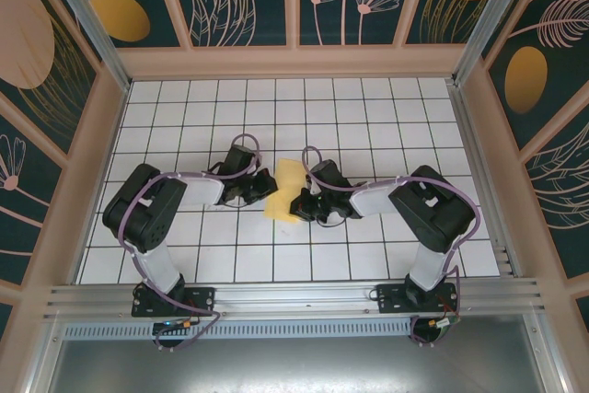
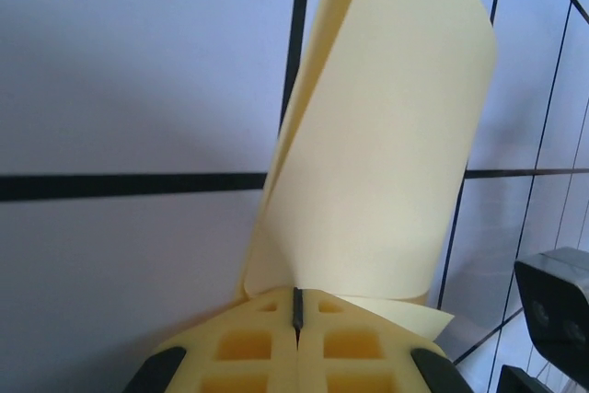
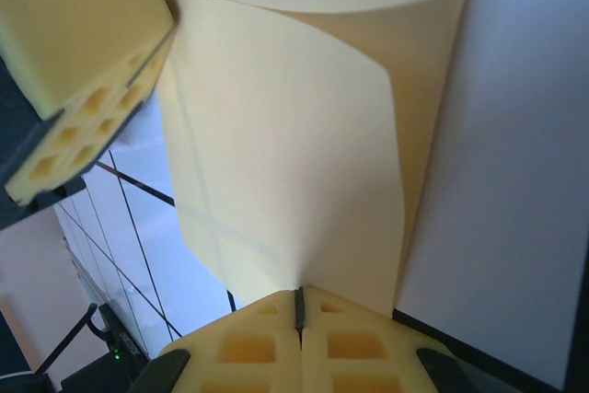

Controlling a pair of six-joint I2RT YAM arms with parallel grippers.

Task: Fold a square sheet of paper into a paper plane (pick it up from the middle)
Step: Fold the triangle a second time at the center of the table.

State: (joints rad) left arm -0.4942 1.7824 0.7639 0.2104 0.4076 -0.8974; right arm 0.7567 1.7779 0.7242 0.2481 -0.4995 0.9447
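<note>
The square sheet of paper (image 1: 286, 187), pale yellow, lies on the tiled table between my two grippers, folded over with a loose flap. My left gripper (image 1: 268, 192) pinches its left edge and my right gripper (image 1: 300, 203) its lower right edge. In the left wrist view the sheet (image 2: 386, 144) extends as two curved layers from my left gripper (image 2: 297, 308), whose foam pads are pressed together on it. Seen from the right wrist, the paper (image 3: 294, 154) shows faint crease lines and runs into my right gripper (image 3: 298, 303), shut on it. The left gripper's foam finger (image 3: 78, 52) sits at the upper left.
The white tiled table (image 1: 368, 126) with dark grid lines is walled by wooden panels at the back and sides (image 1: 294, 62). An aluminium rail (image 1: 294, 299) carries both arm bases at the near edge. Part of the right gripper's black body (image 2: 557, 306) shows beside the sheet.
</note>
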